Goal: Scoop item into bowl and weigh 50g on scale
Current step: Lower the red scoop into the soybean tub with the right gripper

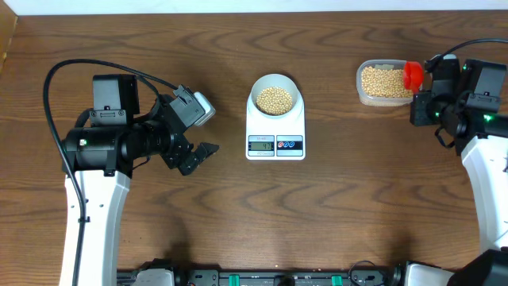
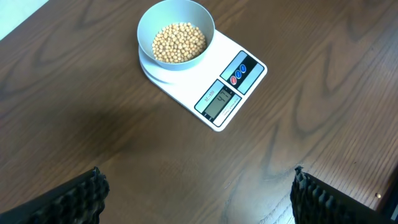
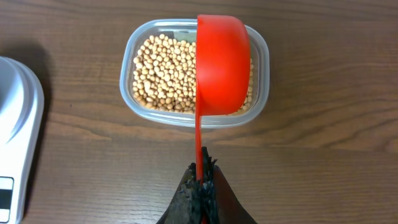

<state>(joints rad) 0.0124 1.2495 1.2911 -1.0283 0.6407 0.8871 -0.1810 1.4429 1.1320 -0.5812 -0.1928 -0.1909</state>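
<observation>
A dark brown, wood-grained table (image 1: 317, 222) fills every view, with a pale strip (image 1: 238, 6) along its far edge. Near the far right stands a clear plastic tub (image 3: 129, 74) with rounded corners. A red scoop (image 3: 222, 65) hangs over the tub, covering its right half in the right wrist view. It is rolled onto its side, mouth facing left. Its thin handle runs straight back past the tub's near rim.

The dark brown wood-grain counter (image 1: 159, 48) carries a flat white rectangular digital kitchen scale (image 1: 275, 127) near its middle. A clear rounded-rectangular plastic tub (image 1: 381, 101) also rests directly on it, well apart from the scale, off to the right and farther back.
</observation>
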